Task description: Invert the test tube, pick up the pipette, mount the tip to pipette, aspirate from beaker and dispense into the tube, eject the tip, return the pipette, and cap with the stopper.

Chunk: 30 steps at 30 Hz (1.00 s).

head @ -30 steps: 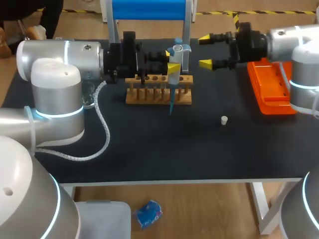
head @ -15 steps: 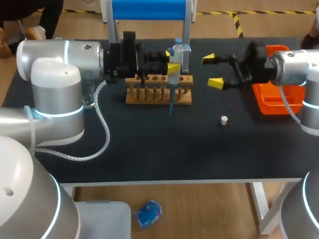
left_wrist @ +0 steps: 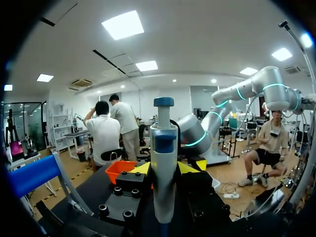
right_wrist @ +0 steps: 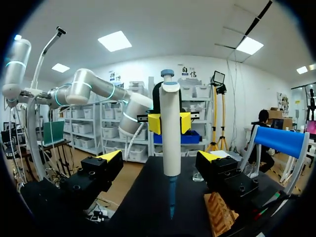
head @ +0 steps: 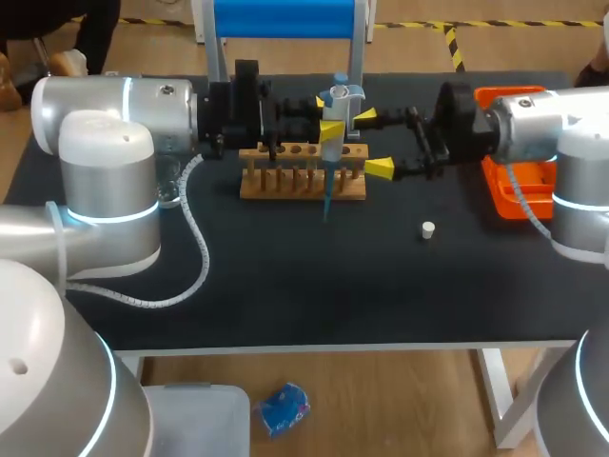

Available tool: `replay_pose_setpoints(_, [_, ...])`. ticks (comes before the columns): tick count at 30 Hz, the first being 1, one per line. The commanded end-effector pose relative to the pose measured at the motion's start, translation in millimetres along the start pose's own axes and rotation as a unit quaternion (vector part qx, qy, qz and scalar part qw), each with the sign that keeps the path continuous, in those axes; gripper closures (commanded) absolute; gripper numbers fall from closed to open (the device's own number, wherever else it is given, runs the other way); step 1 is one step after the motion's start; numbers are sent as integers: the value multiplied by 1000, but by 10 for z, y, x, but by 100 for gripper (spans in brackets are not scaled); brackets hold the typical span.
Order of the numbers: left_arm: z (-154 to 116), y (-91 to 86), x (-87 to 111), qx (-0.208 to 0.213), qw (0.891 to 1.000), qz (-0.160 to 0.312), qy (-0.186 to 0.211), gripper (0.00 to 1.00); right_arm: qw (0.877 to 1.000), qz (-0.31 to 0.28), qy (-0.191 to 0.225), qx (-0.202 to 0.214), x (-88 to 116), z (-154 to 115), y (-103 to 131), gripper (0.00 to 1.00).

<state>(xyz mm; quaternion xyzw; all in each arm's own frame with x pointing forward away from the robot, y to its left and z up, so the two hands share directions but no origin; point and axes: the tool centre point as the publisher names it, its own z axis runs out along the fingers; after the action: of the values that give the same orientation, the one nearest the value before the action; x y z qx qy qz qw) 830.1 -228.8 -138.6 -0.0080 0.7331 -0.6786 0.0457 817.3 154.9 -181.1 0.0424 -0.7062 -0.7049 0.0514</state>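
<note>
2 arms meet over the far middle of the tabletop (head: 314,286) in the head view. The left arm (head: 105,162) lies along the left side, and the left gripper (head: 328,115) clamps the pipette (head: 333,138) upright, 1 yellow fingertip on each side of its white body. The pipette's blue tip (head: 325,202) points down in front of the wooden rack (head: 303,176), which stands near the far edge. The right gripper (head: 373,143) is spread wide just beside the pipette on its right, with neither finger touching it. A white stopper (head: 428,228) lies alone on the tabletop, right of the rack and nearer the front edge. An orange tray (head: 519,186) sits by the right edge under the right arm (head: 533,124). A beaker (head: 169,188) is mostly hidden behind the left arm near the left edge.

From the left wrist, the left gripper (left_wrist: 165,170) grips the pipette (left_wrist: 163,163) between its 2 fingers, blue plunger on top. The right arm (left_wrist: 197,134) and the orange tray (left_wrist: 121,170) lie beyond.

From the right wrist, the right gripper (right_wrist: 160,160) stands wide apart, and the pipette (right_wrist: 171,138) hangs ahead of the gap, clear of both fingers. The left gripper (right_wrist: 170,123) pinches it at mid-body; the blue tip (right_wrist: 171,195) hangs above the tabletop (right_wrist: 148,202), beside the wooden rack (right_wrist: 219,212).
</note>
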Motion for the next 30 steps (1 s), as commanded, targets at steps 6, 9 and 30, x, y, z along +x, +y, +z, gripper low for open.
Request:
replay_pose_setpoints(6, [9, 3, 5, 1, 1000, 1, -2, 100, 1000, 11, 2, 14, -46, 272, -16, 0])
replay_pose_setpoints(9, [9, 3, 5, 1, 1000, 1, -2, 100, 1000, 8, 1, 14, -59, 313, -13, 0])
replay_pose_setpoints(30, [9, 3, 5, 1, 1000, 1, -2, 100, 998, -11, -54, -8, -105, 467, 20, 0])
